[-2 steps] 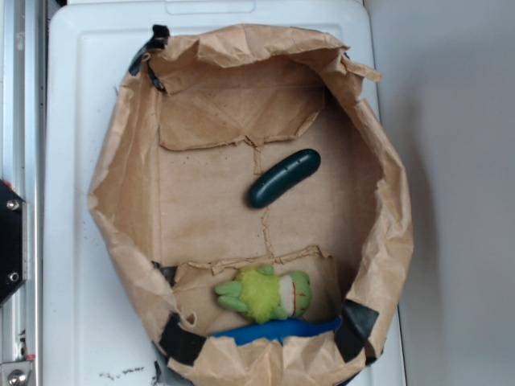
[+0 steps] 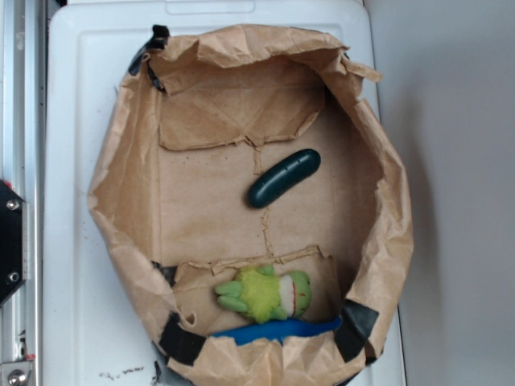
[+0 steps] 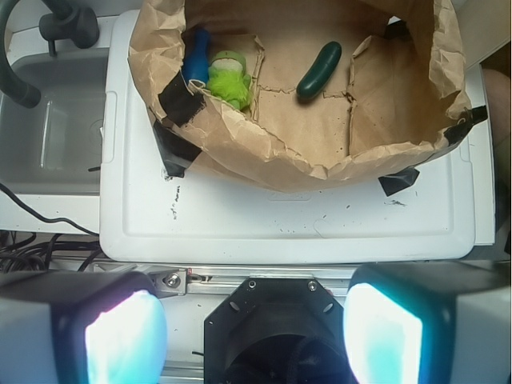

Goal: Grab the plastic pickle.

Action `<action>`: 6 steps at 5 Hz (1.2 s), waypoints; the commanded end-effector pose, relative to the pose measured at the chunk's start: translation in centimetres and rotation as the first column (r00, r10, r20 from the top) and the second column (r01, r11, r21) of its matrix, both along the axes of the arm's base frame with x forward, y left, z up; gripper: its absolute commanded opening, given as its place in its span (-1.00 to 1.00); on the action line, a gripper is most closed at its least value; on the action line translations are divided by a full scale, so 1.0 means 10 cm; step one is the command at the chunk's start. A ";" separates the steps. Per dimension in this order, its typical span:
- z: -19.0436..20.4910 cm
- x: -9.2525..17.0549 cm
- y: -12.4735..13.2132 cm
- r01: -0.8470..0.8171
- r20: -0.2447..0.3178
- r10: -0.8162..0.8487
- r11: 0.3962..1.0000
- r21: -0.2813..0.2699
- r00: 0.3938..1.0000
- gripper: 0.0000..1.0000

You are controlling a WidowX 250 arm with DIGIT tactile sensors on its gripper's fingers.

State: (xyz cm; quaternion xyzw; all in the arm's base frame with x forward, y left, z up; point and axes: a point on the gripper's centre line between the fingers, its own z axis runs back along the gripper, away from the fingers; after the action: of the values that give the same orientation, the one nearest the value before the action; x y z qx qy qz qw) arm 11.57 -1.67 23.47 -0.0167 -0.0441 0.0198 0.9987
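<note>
The plastic pickle [image 2: 283, 178] is glossy dark green and lies at a slant on the brown paper floor of the bag-lined bin [image 2: 121, 161], near its middle. In the wrist view the pickle [image 3: 318, 70] shows far off, near the top. My gripper [image 3: 254, 328] is open, its two pads wide apart with nothing between them. It hangs over the black robot base [image 3: 276, 328], well outside the bin. The exterior view does not show the gripper.
A fuzzy light green plush toy [image 2: 265, 293] lies by the bin's wall, next to a blue object [image 2: 273, 330]. The crumpled paper rim [image 3: 264, 156] stands between my gripper and the pickle. The bin sits on a white lid [image 3: 280, 228]. A grey tub [image 3: 48, 120] stands at left.
</note>
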 end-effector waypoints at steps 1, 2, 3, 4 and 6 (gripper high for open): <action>0.12 -0.04 0.15 -0.096 0.058 0.100 0.993 -0.064 0.993 1.00; -0.05 0.12 0.21 -0.133 0.032 0.135 0.990 -0.053 0.990 1.00; -0.14 0.16 0.21 -0.152 -0.001 0.153 0.987 -0.049 0.988 1.00; -0.18 0.53 0.21 -0.167 -0.021 0.166 0.985 -0.048 0.986 1.00; -0.31 1.10 0.24 -0.202 -0.013 0.202 0.978 -0.046 0.979 1.00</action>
State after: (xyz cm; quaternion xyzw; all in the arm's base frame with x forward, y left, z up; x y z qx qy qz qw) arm 22.21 0.48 19.00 -0.0351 -0.0144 0.1204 0.9920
